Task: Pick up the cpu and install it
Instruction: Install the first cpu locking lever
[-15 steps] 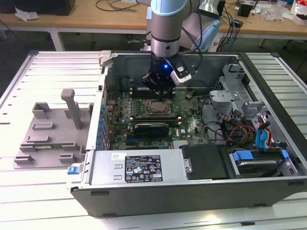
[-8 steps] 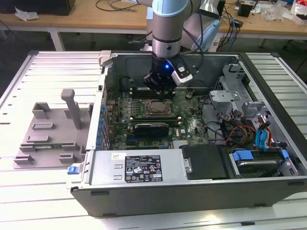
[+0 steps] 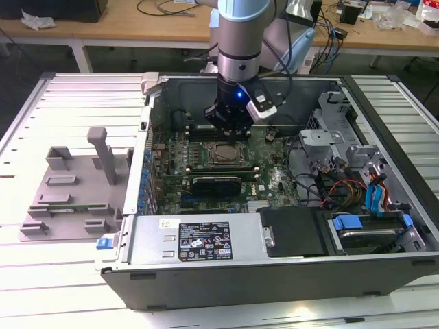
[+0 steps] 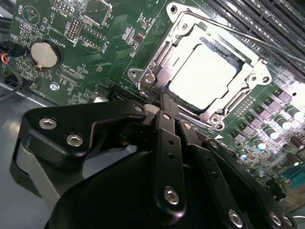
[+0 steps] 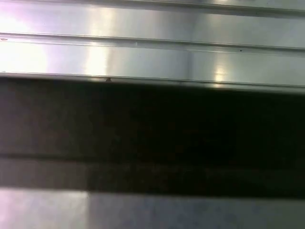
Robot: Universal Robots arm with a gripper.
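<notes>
One cpu (image 4: 202, 71) lies in one socket frame (image 4: 157, 57) on the motherboard (image 3: 267, 179). One hand (image 4: 162, 98), fingers together and holding nothing, hovers just beside it.

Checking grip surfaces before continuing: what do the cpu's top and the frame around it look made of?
The cpu: apparently metal, a matte silvery plate that glares pale under the light. The socket frame: probably steel, bright and polished, with sharp reflections and screw heads at its corners.

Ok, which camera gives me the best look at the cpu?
The second wrist view: the cpu sits large and bright inside its metal socket frame, just beyond the gripper. The exterior view shows it small, below the gripper. The first wrist view shows pale metal ridges.
</notes>
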